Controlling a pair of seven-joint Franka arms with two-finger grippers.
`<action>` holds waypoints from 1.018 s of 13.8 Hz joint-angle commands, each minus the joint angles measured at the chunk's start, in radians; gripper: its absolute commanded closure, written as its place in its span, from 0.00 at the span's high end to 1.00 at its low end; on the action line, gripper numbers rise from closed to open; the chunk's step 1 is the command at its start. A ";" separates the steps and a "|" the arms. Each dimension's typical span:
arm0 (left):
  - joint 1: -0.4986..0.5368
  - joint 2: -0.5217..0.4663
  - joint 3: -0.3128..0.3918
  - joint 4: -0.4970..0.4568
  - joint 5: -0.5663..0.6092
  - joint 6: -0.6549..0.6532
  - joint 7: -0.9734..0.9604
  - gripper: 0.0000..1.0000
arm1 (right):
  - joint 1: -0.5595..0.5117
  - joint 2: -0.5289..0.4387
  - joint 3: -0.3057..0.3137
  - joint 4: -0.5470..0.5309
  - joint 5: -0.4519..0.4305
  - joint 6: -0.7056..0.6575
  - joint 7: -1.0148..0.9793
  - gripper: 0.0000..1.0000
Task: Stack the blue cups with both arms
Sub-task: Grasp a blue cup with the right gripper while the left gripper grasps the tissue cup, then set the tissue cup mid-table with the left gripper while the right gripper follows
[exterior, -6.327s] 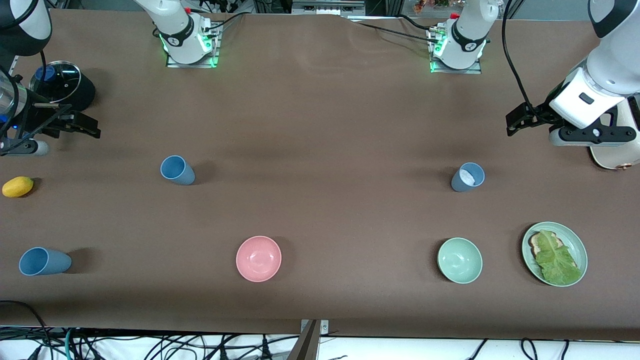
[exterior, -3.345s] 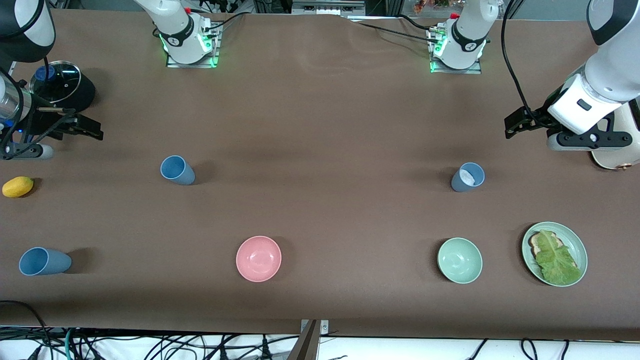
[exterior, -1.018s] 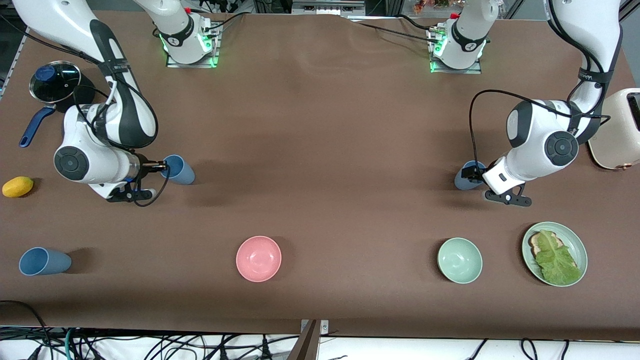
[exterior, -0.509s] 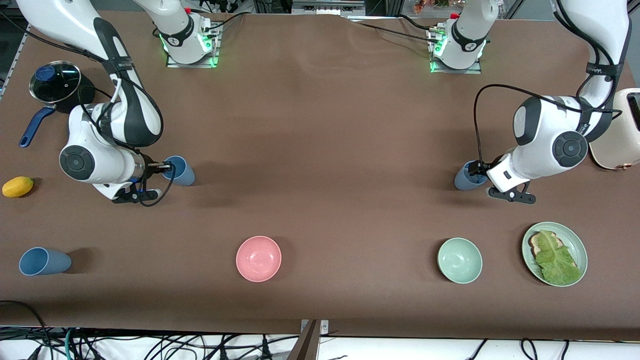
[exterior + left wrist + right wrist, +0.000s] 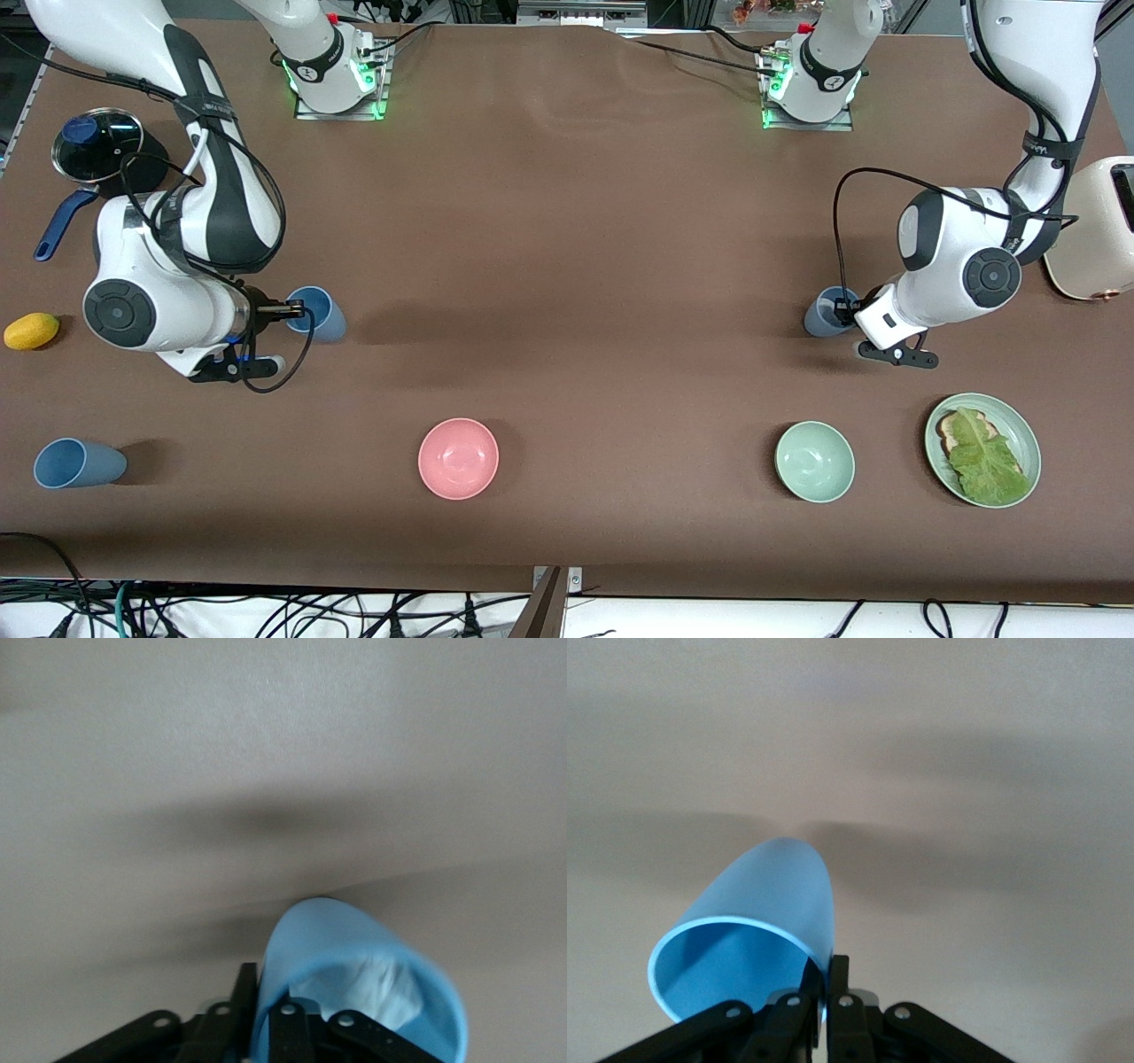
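A sky blue cup [image 5: 319, 315] sits toward the right arm's end of the table. My right gripper [image 5: 297, 310] is shut on its rim; the right wrist view shows the cup [image 5: 762, 904] pinched by that gripper [image 5: 827, 979], one finger inside and one outside. A slate-blue cup [image 5: 824, 315] with a whitish inside sits toward the left arm's end. My left gripper [image 5: 846, 310] is shut on its rim; the left wrist view shows the cup [image 5: 354, 948] held by that gripper [image 5: 266, 1010]. Only the sky blue cup seems a little off the table. Another blue cup [image 5: 75, 462] stands nearer the camera, free.
A pink bowl [image 5: 458, 458], a pale green bowl [image 5: 814, 462] and a green plate [image 5: 1028, 443] with bread and lettuce lie nearer the camera. A lemon [image 5: 31, 330] and a lidded pot [image 5: 97, 146] are at the right arm's end, a toaster [image 5: 1099, 230] at the left arm's end.
Both arms came in from the table's ends to the two cups and closed on their rims. In the last half second both cups shifted slightly with the grippers.
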 commanded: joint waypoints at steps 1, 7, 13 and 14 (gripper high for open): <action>-0.007 -0.027 -0.010 0.063 -0.003 -0.089 -0.001 0.00 | -0.003 0.022 -0.001 0.048 0.015 -0.040 0.011 0.00; -0.018 -0.006 -0.214 0.195 -0.079 -0.213 -0.328 0.00 | -0.005 0.021 -0.001 0.068 0.014 -0.069 0.011 0.00; -0.179 0.137 -0.305 0.265 -0.121 -0.059 -0.654 0.00 | 0.002 0.036 -0.001 0.068 0.015 -0.069 0.045 0.00; -0.196 0.158 -0.303 0.265 -0.119 -0.033 -0.677 0.00 | 0.009 0.036 0.005 0.071 0.017 -0.069 0.106 0.00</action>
